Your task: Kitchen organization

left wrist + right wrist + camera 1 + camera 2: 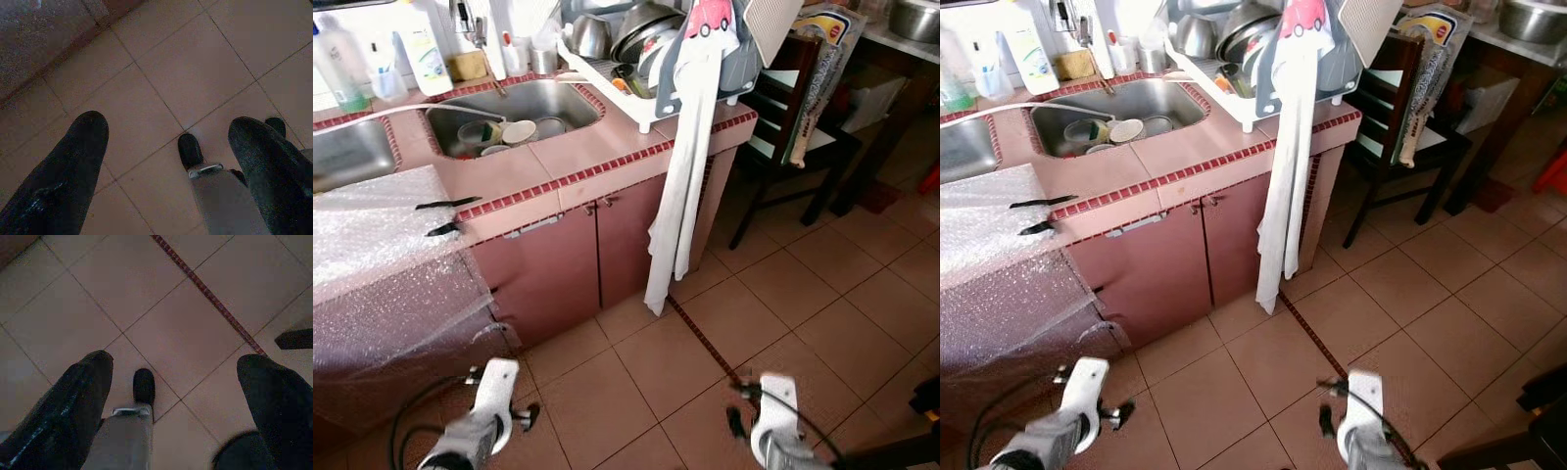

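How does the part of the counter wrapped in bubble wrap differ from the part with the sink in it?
The bubble-wrapped section hides its top and front under cloudy plastic held by black tape strips; the sink section shows bare pink tile with a dark red edge trim. The wrapped section carries nothing on top, while the sink section holds a steel sink with dishes and a loaded dish rack. Both belong to the same pink counter run.

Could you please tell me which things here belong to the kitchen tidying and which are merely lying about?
Job:
dishes in the sink
dish rack
bottles behind the sink
left hand and right hand, open, hanging over the floor

Lying about:
hanging cloth
dark chair
bubble wrap
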You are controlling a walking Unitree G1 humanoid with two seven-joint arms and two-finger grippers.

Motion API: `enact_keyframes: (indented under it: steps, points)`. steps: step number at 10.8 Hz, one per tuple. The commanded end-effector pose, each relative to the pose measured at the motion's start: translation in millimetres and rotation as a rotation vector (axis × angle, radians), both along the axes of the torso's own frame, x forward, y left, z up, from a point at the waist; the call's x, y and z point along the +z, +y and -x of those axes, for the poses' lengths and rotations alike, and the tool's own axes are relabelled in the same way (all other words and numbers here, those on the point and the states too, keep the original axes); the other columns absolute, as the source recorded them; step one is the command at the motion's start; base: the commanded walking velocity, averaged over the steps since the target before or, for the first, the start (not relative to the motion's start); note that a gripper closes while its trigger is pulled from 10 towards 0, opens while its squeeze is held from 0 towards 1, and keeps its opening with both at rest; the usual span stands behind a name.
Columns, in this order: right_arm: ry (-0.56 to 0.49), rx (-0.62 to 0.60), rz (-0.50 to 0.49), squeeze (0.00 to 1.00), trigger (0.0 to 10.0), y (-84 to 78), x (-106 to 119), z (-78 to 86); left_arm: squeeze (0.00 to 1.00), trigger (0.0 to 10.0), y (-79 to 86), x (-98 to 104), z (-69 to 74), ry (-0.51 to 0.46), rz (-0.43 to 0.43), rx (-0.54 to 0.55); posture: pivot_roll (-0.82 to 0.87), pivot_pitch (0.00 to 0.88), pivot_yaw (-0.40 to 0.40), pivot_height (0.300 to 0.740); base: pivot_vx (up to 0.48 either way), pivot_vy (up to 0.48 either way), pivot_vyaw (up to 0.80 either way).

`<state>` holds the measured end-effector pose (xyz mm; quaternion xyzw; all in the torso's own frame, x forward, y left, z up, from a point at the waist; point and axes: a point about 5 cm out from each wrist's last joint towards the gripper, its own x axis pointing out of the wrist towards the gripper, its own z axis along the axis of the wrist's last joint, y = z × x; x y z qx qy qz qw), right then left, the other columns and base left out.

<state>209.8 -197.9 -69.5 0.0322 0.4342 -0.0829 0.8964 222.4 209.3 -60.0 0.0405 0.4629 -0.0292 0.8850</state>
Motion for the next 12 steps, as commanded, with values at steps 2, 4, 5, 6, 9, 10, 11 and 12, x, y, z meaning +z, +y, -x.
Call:
enact_keyframes:
  steps: [2, 4, 5, 6, 9, 10, 11, 12]
  points:
    - [0.009, 0.041, 0.016, 0.0, 10.0, 0.9, -0.1, -0.2, 0.0, 10.0, 7.1, -1.3, 4.5, 0.014, -0.003, 0.021, 0.0, 0.066, 0.001, 0.74, 0.0, 0.0, 0.0]
    - [0.045, 0.063, 0.04, 0.0, 10.0, -3.6, -5.2, 10.3, 0.0, 10.0, 9.9, -1.9, 6.2, 0.018, -0.014, 0.032, 0.01, 0.065, 0.007, 0.74, 0.0, 0.0, -0.32]
    - [0.057, 0.071, 0.045, 0.0, 10.0, -4.3, -7.2, 14.2, 0.0, 10.0, 10.9, -1.8, 6.5, 0.019, -0.02, 0.026, 0.0, 0.069, 0.01, 0.74, 0.0, 0.0, -0.76]
    - [0.068, 0.09, 0.054, 0.0, 10.0, -4.0, -8.5, 16.8, 0.0, 10.0, 11.1, -2.0, 6.9, 0.02, -0.022, 0.018, 0.0, 0.072, 0.01, 0.74, 0.0, 0.0, -0.76]
    - [0.073, 0.119, 0.056, 0.0, 10.0, -1.0, -9.3, 17.3, 0.0, 10.0, 11.1, -2.5, 7.9, 0.02, -0.02, 0.023, 0.01, 0.077, 0.007, 0.74, 0.0, 0.0, -0.75]
    - [0.073, 0.127, 0.054, 0.0, 10.0, 1.4, -9.4, 16.7, 0.0, 10.0, 10.9, -2.6, 8.0, 0.02, -0.02, 0.024, 0.01, 0.078, 0.007, 0.74, 0.0, 0.0, -0.75]
    - [0.074, 0.135, 0.055, 0.0, 10.0, 2.7, -9.4, 16.3, 0.0, 10.0, 10.8, -2.6, 7.9, 0.018, -0.023, 0.021, 0.01, 0.08, 0.007, 0.74, 0.0, 0.0, -0.74]
    - [0.084, 0.133, 0.052, 0.0, 10.0, 2.8, -10.2, 17.6, 0.0, 10.0, 10.6, -2.2, 7.2, 0.004, -0.03, 0.019, 0.0, 0.08, 0.007, 0.74, 0.0, 0.0, -0.75]
